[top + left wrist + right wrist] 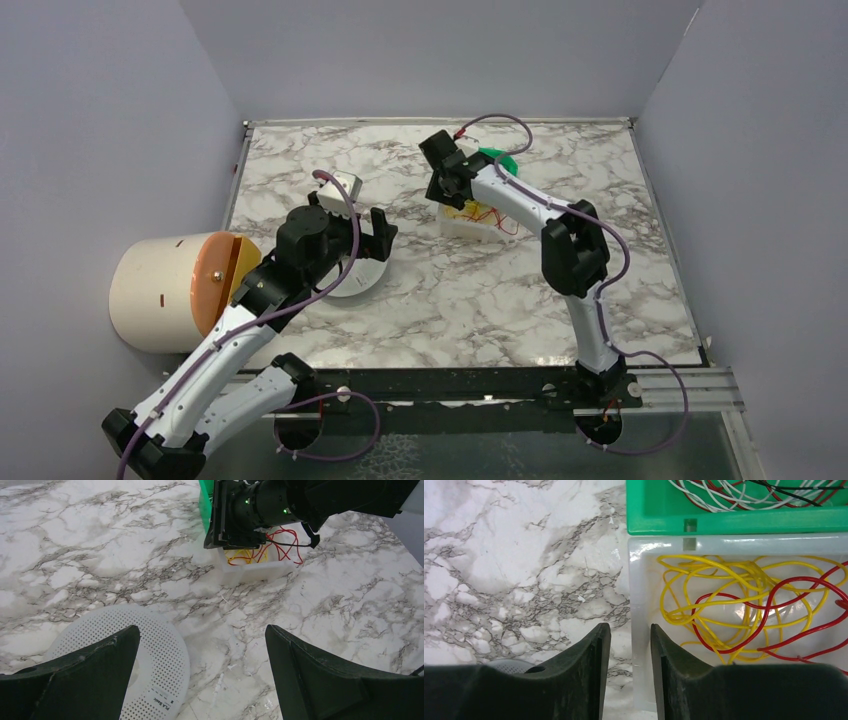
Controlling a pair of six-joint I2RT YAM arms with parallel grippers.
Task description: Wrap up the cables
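Red and hair-thin, the red wire (489, 214) shows from the overhead camera as a loose scribble inside a white tray (462, 229) near the middle of the marble tabletop (600, 290), tangled with yellow wires (466, 211). A green tray (503, 160) sits just behind the white one. The right gripper (446, 168) hangs over the left end of the two trays; from here I cannot tell how its fingers stand. The left gripper (378, 234) hovers with its fingers spread above a perforated white disc (357, 282). A small white camera is mounted on that gripper, and a pale cylinder (160, 290) with an orange end face rests at the table's left edge.

From the left wrist, the left gripper (201, 630) is wide apart and holds nothing, with the perforated white disc (155, 655) flat on the marble under its left finger. Further off, the red wire (286, 544) loops over the rim of the white tray (255, 572) beside the yellow wires (242, 556), under the right gripper (235, 517).

From the right wrist, the right gripper (629, 627) has its fingers drawn close with a slim gap, nothing between them, above the left wall of the white tray (639, 580). The red wire (765, 617) curves in open, glossy loops across the tray's floor, crossing over and under the yellow wires (724, 567), untouched by either finger. The green tray (724, 515) abuts the white tray's far wall and holds pale, red and black strands
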